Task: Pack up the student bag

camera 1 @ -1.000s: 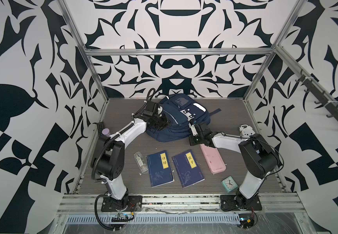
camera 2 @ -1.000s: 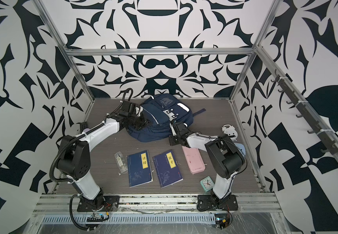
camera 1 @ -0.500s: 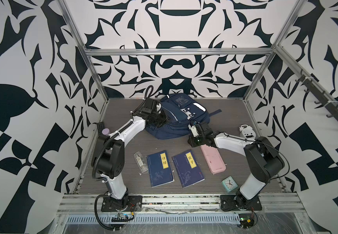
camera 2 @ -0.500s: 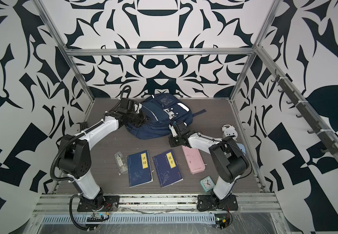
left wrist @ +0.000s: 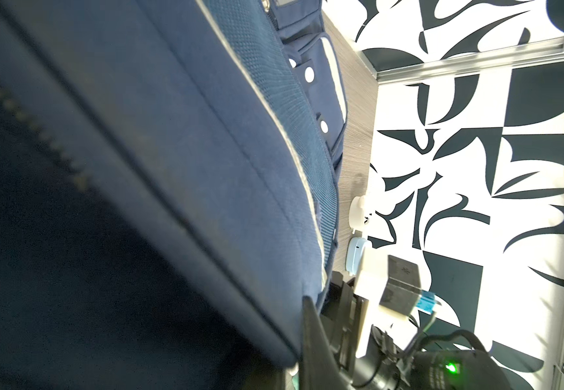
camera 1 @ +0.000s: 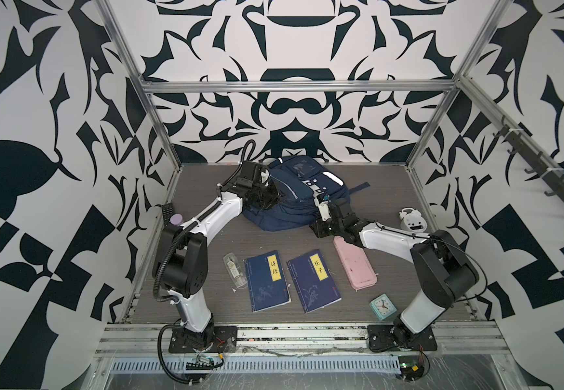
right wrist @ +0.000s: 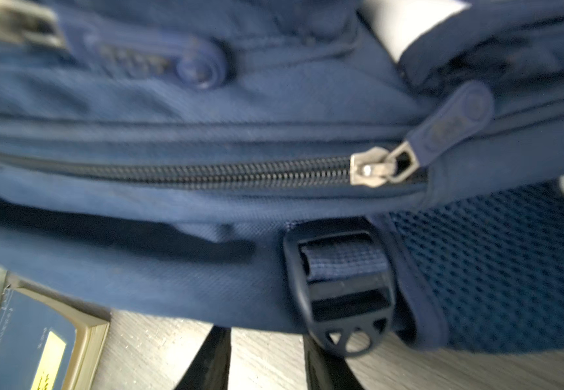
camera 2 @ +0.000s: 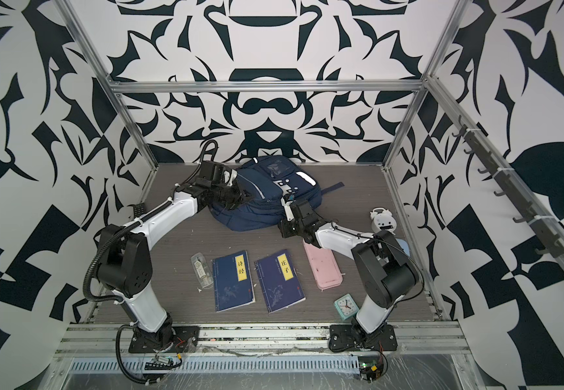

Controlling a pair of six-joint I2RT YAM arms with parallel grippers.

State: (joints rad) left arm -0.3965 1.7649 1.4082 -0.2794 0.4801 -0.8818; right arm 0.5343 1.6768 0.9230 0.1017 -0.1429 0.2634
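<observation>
One student bag point(camera 1: 294, 199) is your largest item: it lies at the upper centre of both top views, front pockets facing up. Your left gripper point(camera 1: 270, 199) is pressed into the bag's left flank, jaws clenched. Whether cloth is pinched between them cannot be told, because navy fabric covers much of the left wrist view. Your right gripper point(camera 1: 317, 231) sits at the bag's lower right corner, just beside it, jaws parted with only bare table point(right wrist: 159, 347) between them in the right wrist view. Note the governing relation: the bag lies directly ahead of the right gripper. A closed zip runs its long axis across the frame along the bag's lower edge, toward the left arm's side. The zip slider point(right wrist: 368, 169) and pull tab point(right wrist: 449, 118) are at the right gripper's end. In my judgement the right arm is the nearer one to take that tab. Contents: nothing is visible inside the bag. The goods lie outside it, on the table in the lower half of the frame: the left blue book point(camera 1: 267, 282) and right blue book point(camera 1: 314, 280) side by side, a pink case point(camera 1: 355, 263) to their right, a clear case point(camera 1: 235, 275) to their left with contents I cannot make out, and a teal clock point(camera 1: 383, 306) at lower right.
</observation>
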